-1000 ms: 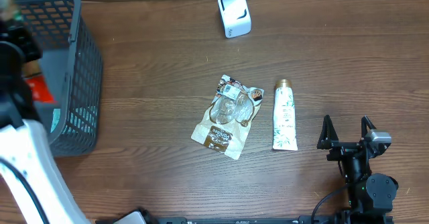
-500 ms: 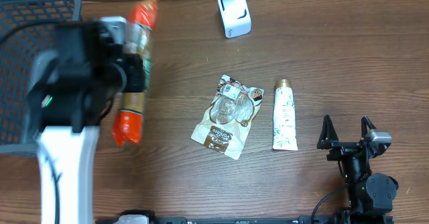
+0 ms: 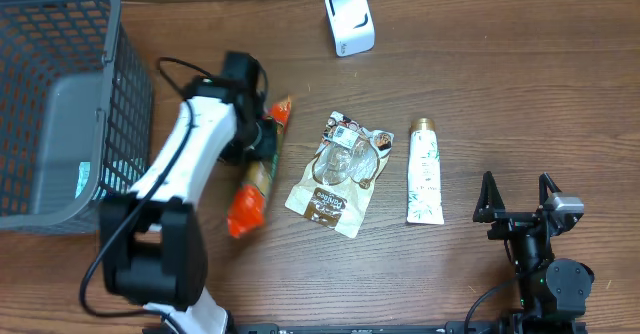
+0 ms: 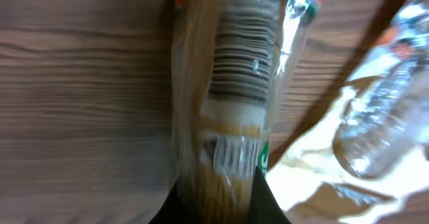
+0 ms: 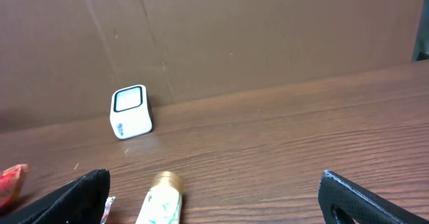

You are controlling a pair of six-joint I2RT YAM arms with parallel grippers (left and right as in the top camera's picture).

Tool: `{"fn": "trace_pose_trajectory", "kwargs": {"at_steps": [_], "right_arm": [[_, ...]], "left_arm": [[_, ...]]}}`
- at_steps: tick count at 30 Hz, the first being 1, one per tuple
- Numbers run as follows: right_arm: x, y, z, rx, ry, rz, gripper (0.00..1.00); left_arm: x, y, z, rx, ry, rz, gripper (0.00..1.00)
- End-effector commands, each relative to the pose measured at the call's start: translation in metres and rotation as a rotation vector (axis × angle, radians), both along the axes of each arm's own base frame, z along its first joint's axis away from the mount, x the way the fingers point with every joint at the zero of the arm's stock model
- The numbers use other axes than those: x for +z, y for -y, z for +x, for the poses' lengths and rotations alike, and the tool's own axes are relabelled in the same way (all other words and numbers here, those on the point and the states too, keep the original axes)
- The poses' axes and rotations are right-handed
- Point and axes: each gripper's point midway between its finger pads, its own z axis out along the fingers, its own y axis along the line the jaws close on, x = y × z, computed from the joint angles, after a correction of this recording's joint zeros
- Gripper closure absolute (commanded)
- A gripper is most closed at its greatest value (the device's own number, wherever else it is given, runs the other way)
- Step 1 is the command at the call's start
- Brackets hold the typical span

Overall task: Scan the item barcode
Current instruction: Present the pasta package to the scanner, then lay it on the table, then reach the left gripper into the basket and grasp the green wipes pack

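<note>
Left gripper [image 3: 256,139] pinching orange packet [image 3: 247,202], its barcode [image 4: 244,56] showing to wrist camera, right gripper [image 3: 516,186] resting spread wide near tube [image 3: 424,171]

Reads as matt, grained brown wood on the table [image 3: 520,94], matt cardboard on the far wall [image 5: 234,29], grey plastic lattice on the basket [image 3: 135,94]. Gleams as crinkly clear film on the orange-ended packet [image 4: 234,83] and the brown pouch [image 3: 338,174]. Looks smooth on the white tube [image 3: 424,184], its gold cap [image 3: 425,126] and the white plastic scanner [image 3: 349,19].
</note>
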Motion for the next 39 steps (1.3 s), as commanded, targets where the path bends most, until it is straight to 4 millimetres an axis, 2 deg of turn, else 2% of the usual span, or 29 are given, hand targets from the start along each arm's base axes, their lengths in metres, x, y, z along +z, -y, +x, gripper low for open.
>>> {"fn": "trace_pose_trajectory", "kwargs": {"at_steps": [1, 2, 3, 4, 5, 6, 8, 10, 12, 15, 17, 20, 22, 24, 26, 28, 30, 33, 35, 39], "right_arm": [[-0.002, 0.002, 0.0, -0.01, 0.003, -0.004, 0.0], [-0.002, 0.002, 0.0, -0.01, 0.003, -0.003, 0.0], [-0.002, 0.002, 0.0, -0.01, 0.003, -0.004, 0.0], [-0.002, 0.002, 0.0, -0.01, 0.003, -0.003, 0.0], [-0.002, 0.002, 0.0, -0.01, 0.003, -0.003, 0.0], [-0.002, 0.002, 0.0, -0.01, 0.003, -0.003, 0.0], [-0.002, 0.002, 0.0, -0.01, 0.003, -0.003, 0.0], [-0.002, 0.002, 0.0, -0.01, 0.003, -0.003, 0.0], [-0.002, 0.002, 0.0, -0.01, 0.003, -0.003, 0.0], [-0.002, 0.002, 0.0, -0.01, 0.003, -0.003, 0.0], [-0.002, 0.002, 0.0, -0.01, 0.003, -0.004, 0.0], [-0.002, 0.002, 0.0, -0.01, 0.003, -0.003, 0.0], [-0.002, 0.002, 0.0, -0.01, 0.003, -0.004, 0.0], [-0.002, 0.002, 0.0, -0.01, 0.003, -0.004, 0.0], [-0.002, 0.002, 0.0, -0.01, 0.003, -0.003, 0.0], [-0.002, 0.002, 0.0, -0.01, 0.003, -0.003, 0.0], [-0.002, 0.002, 0.0, -0.01, 0.003, -0.003, 0.0], [-0.002, 0.002, 0.0, -0.01, 0.003, -0.003, 0.0], [-0.002, 0.002, 0.0, -0.01, 0.003, -0.003, 0.0], [-0.002, 0.002, 0.0, -0.01, 0.003, -0.004, 0.0]], "left_arm": [[-0.008, 0.019, 0.001, 0.016, -0.011, -0.02, 0.96], [-0.009, 0.024, 0.001, 0.006, -0.008, -0.031, 0.96], [-0.009, 0.028, 0.002, -0.001, -0.001, -0.041, 0.88], [-0.007, 0.034, 0.005, -0.009, 0.01, -0.062, 0.6], [-0.004, 0.038, 0.007, -0.014, 0.018, -0.078, 0.19], [0.004, 0.044, 0.013, -0.025, 0.039, -0.101, 0.0], [0.018, 0.046, 0.021, -0.029, 0.066, -0.108, 0.0], [0.045, 0.047, 0.033, -0.047, 0.114, -0.112, 0.0], [0.083, 0.04, 0.048, -0.041, 0.192, -0.101, 0.0], [0.153, 0.024, 0.07, -0.002, 0.344, -0.105, 0.0], [0.206, 0.006, 0.078, 0.038, 0.468, -0.118, 0.01], [0.272, -0.029, 0.079, 0.114, 0.632, -0.118, 0.0], [0.305, -0.059, 0.073, 0.18, 0.718, -0.103, 0.0], [0.325, -0.095, 0.063, 0.284, 0.766, -0.083, 0.0], [0.33, -0.13, 0.051, 0.395, 0.77, -0.061, 0.0], [0.322, -0.176, 0.033, 0.562, 0.728, -0.035, 0.0], [0.301, -0.224, 0.01, 0.77, 0.645, 0.004, 0.0], [0.271, -0.277, -0.013, 1.036, 0.55, 0.02, 0.0], [0.246, -0.3, -0.022, 1.182, 0.484, 0.005, 0.0], [0.193, -0.322, -0.032, 1.385, 0.331, -0.022, 0.0]]}}
